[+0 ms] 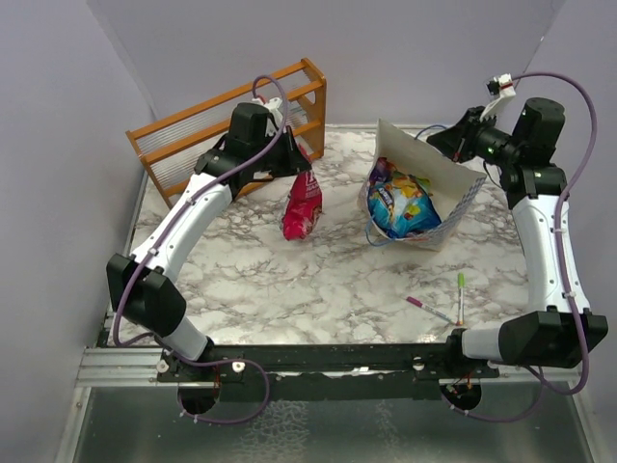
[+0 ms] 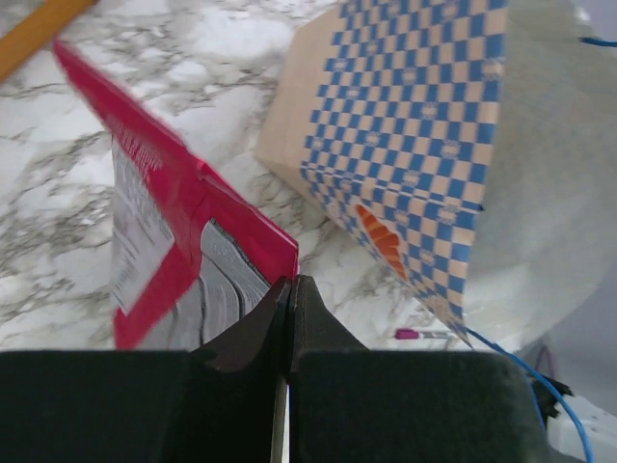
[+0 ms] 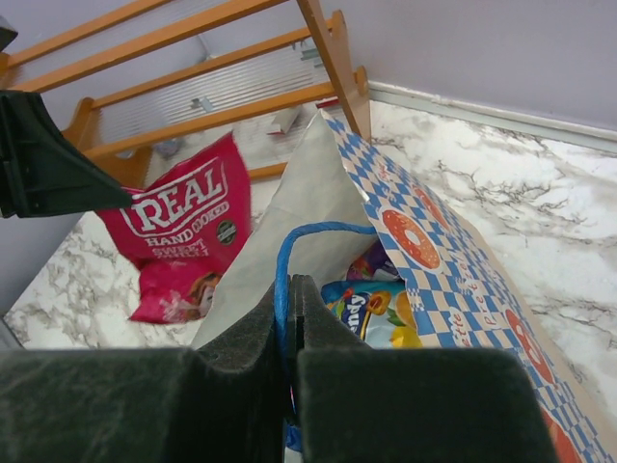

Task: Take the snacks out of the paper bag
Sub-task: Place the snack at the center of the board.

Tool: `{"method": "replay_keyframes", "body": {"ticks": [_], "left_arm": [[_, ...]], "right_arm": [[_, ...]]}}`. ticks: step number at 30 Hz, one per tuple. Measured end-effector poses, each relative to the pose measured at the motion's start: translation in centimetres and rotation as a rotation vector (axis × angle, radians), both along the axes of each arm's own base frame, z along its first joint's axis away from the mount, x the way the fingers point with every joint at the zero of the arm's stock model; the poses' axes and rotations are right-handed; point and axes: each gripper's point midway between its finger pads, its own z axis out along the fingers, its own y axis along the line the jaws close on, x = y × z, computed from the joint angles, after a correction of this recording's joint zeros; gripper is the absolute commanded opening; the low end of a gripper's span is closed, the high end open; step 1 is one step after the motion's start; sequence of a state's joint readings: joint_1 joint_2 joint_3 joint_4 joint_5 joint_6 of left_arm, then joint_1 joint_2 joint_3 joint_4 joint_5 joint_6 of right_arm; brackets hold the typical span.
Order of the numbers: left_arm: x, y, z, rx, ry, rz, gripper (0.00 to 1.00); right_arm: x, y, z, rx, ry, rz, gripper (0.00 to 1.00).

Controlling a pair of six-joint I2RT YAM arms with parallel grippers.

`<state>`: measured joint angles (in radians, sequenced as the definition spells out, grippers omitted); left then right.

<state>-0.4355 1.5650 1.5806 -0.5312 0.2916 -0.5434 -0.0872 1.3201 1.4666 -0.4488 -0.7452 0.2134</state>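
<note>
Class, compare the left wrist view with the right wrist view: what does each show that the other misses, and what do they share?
Only the left wrist view: a pink marker pen. Only the right wrist view: the right pincer shut on the blue cord handle, other packets inside the paper bag, the REAL lettering. Both: the left pincer shut on the red packet's edge, the bag's checked side, the marble table.

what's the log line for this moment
left end effector: shut on red packet | right end effector: shut on bag handle | paper bag: packets inside
</note>
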Motion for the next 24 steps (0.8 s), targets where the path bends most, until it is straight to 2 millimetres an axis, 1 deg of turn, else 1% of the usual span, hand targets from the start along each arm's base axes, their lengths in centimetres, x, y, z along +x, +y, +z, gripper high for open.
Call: {"method": "replay_keyframes", "body": {"ticks": [2, 4, 6, 8, 9, 11, 12, 13, 15, 16, 18, 19, 20, 21, 22, 24], "left_arm": [[-0.1, -1.1, 0.8, -0.056, -0.006, -0.040, 0.00], [-0.2, -1.7, 1.6, -0.087, -0.025, -0.072, 0.00], [-0.1, -1.9, 2.3, -0.094, -0.063, -0.089, 0.00], [-0.2, -1.3, 2.1, -0.079, -0.092, -0.087, 0.00], [-0.2, -0.5, 1.6, -0.063, -0.094, -0.072, 0.00], [-0.5, 1.8, -0.5, -0.025, -0.074, -0.020, 0.00], [-0.6, 3.1, -2.0, -0.004, -0.050, 0.014, 0.00], [-0.5, 4.9, -3.9, 0.019, -0.016, 0.059, 0.04], [-0.6, 7.8, -7.6, 0.066, 0.061, 0.136, 0.21], [-0.8, 9.5, -9.9, 0.097, 0.110, 0.176, 0.31], [-1.8, 11.3, -13.1, 0.144, 0.186, 0.214, 0.44], [-2.0, 11.5, -13.5, 0.153, 0.192, 0.220, 0.54], [-2.9, 11.7, -14.7, 0.169, 0.229, 0.217, 0.58], [-3.4, 11.7, -14.7, 0.175, 0.229, 0.206, 0.59], [-3.6, 11.6, -14.3, 0.174, 0.222, 0.202, 0.59], [-3.9, 11.3, -12.4, 0.159, 0.173, 0.190, 0.59]], "right_arm": [[0.1, 0.1, -0.2, 0.004, 0.008, 0.010, 0.01], [0.1, 0.2, -0.4, 0.005, 0.015, 0.015, 0.01], [-0.1, 0.3, -0.5, 0.007, 0.020, 0.020, 0.01], [-0.2, 0.4, -0.3, 0.012, 0.021, 0.030, 0.01], [-0.3, 0.5, -0.2, 0.013, 0.019, 0.035, 0.01], [-0.5, 0.7, 0.0, 0.021, 0.018, 0.050, 0.01], [-0.7, 0.9, 0.1, 0.027, 0.017, 0.061, 0.01], [-1.0, 1.2, 0.4, 0.035, 0.012, 0.080, 0.01], [-1.7, 1.6, 1.0, 0.044, -0.014, 0.113, 0.01], [-2.2, 1.9, 1.3, 0.049, -0.026, 0.130, 0.01], [-3.4, 2.3, 2.1, 0.056, -0.060, 0.167, 0.01], [-4.1, 2.7, 2.6, 0.060, -0.082, 0.190, 0.01], [-4.7, 2.9, 3.1, 0.061, -0.101, 0.206, 0.01], [-5.4, 3.1, 3.8, 0.064, -0.128, 0.224, 0.01], [-5.8, 3.2, 4.0, 0.065, -0.139, 0.233, 0.01], [-7.0, 3.6, 5.0, 0.068, -0.179, 0.263, 0.01]]}}
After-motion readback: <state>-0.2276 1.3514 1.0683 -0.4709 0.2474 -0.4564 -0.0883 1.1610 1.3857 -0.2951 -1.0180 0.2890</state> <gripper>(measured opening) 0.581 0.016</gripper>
